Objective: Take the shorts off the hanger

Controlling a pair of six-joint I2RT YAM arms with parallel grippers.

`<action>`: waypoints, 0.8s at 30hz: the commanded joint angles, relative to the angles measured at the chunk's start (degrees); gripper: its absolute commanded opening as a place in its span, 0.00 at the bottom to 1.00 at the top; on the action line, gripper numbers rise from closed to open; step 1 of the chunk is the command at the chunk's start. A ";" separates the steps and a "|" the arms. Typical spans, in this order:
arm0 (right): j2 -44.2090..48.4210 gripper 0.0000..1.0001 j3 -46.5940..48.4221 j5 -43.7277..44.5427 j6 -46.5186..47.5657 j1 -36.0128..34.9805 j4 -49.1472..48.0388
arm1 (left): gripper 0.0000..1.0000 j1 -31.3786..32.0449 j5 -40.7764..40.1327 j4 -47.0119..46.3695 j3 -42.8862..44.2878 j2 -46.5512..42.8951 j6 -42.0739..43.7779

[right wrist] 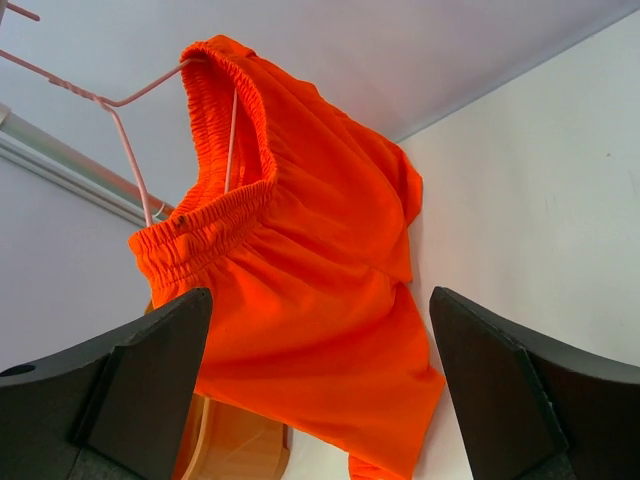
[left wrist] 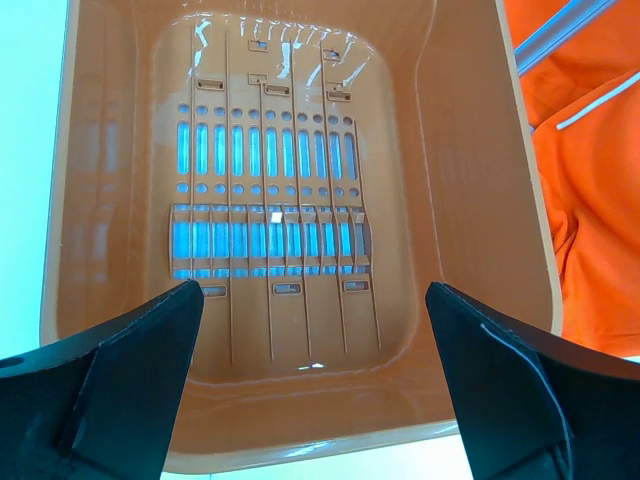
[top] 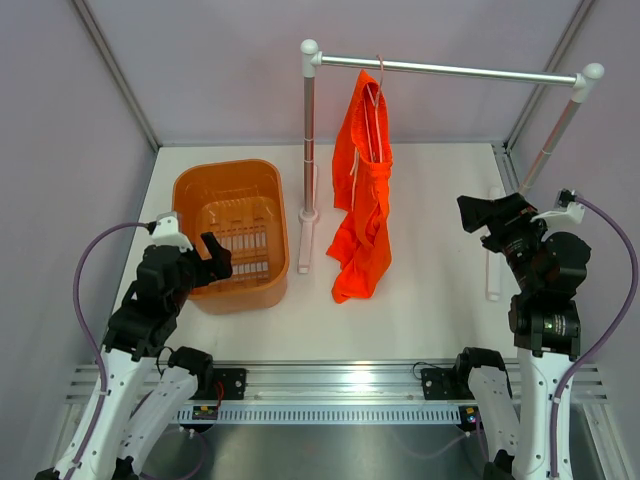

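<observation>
My right gripper [top: 470,212], fingers spread, sits well apart from the bright orange-red fabric shorts [top: 365,200] at nine o'clock; my left gripper [top: 217,258] gapes too.

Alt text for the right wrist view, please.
Bright orange-red shorts hang by the elastic waistband from a thin pink wire hanger. The right gripper, open and empty, points toward them without touching.

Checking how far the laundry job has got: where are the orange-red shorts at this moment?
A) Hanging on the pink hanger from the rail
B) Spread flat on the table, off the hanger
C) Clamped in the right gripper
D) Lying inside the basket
A: the shorts drape from the hanger, which hooks over the rail, and neither arm touches them.
</observation>
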State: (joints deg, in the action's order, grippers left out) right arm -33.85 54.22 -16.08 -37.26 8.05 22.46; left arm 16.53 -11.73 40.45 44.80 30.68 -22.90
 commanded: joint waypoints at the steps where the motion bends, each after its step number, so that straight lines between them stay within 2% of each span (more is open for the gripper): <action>1: -0.25 0.99 2.55 0.60 2.88 0.30 1.35 | 0.99 -0.10 1.09 -3.18 -0.24 -0.70 0.48; 7: -3.33 1.00 8.17 1.31 7.10 0.30 6.63 | 0.99 -0.10 0.21 -2.30 0.55 -0.53 0.05; 11: -6.66 0.99 13.18 -3.34 7.99 0.30 6.10 | 0.99 -0.10 1.87 -2.30 0.82 -0.96 0.48; 16: -15.71 0.99 26.87 -9.57 9.22 0.30 7.95 | 0.99 -0.10 2.50 -2.57 0.47 -1.58 0.66; 19: -20.90 0.92 34.95 -12.92 8.87 0.03 9.09 | 0.99 -0.10 3.02 -2.57 0.56 -1.67 0.75; 22: -25.64 0.88 42.34 -10.75 9.91 -3.91 10.58 | 0.99 -0.10 3.20 -2.65 0.56 -2.02 0.83; 24: -29.69 0.87 46.75 -3.49 13.24 -11.88 14.62 | 0.99 -0.10 3.38 -2.65 0.56 -2.37 0.92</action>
State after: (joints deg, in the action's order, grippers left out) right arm -60.12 94.67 -23.97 -28.32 3.07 32.93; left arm 16.53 -9.61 40.40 44.60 29.47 -22.70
